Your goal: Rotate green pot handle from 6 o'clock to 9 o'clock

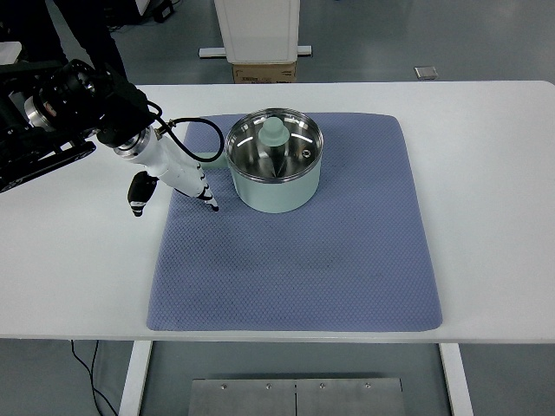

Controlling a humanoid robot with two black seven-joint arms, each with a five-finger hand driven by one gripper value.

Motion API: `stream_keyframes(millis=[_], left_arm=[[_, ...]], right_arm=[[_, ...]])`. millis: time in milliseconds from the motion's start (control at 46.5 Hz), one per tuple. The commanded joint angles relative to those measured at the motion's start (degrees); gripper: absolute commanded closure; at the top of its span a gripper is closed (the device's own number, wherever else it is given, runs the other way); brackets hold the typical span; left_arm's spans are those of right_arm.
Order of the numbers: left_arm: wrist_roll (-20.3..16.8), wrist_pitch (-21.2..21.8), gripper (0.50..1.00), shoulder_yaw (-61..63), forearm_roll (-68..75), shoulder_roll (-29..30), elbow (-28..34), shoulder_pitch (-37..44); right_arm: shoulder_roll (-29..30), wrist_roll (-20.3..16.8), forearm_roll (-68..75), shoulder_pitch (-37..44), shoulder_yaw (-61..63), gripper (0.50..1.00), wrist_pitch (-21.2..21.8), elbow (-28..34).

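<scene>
**Pale green pot on the blue mat, left hand just beside it**

Pale green enamel and bright steel caught the eye first: the round green pot (pixel 274 165) stood upright on the far part of a quilted blue-grey fabric mat (pixel 295 260), its polished inside shining under the room lights. A pale green knob-like piece (pixel 274 132) showed within the pot's mouth, toward its far side; from where I looked I could not tell for certain which way a handle pointed.

The robot's left hand (pixel 169 178), white with black tips, came in from the left on a black arm (pixel 52 108) laden with cables. Its fingers (pixel 205 192) were loosely spread and grasped nothing; the longest of them pointed down at the mat just left of the pot, near the wall but not touching it. A black-tipped thumb (pixel 138 196) hung over the bare white tabletop (pixel 486 173) beside the mat's left edge.

Beyond the table stood a white pedestal (pixel 257 30) with a brown cardboard box (pixel 264 73) at its foot on the grey floor.
</scene>
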Motion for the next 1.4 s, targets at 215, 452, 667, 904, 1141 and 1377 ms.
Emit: stream_keyframes(millis=[215,452,667,904,1141,1377], left_arm=[[0.0,0.1,0.500,-0.1,-0.2,0.0,0.3,0.0],[0.0,-0.4,0.500,-0.1,-3.1,0.1,-1.9,-0.9],[0.0,-2.2,0.500,-0.1,-6.1,2.5,-5.3,-3.7],[0.0,-2.4,0.500,-0.2,-11.2,6.0,-6.8,-8.4],[0.0,-2.2,0.500,-1.3,-33.2,9.0,-5.9,-12.0],[0.0,-1.9,0.500,-1.9,-60.3,10.7,-4.1,-12.5]], right_arm=[[0.0,0.0,0.0,0.0,0.0,0.500,0.0,0.0],[0.0,0.0,0.0,-0.1,0.0,0.500,0.0,0.0],[0.0,0.0,0.0,-0.1,0.0,0.500,0.0,0.0],[0.0,0.0,0.0,-0.1,0.0,0.500,0.0,0.2],[0.0,0.0,0.0,0.0,0.0,0.500,0.0,0.0],[0.0,0.0,0.0,0.0,0.0,0.500,0.0,0.2]])
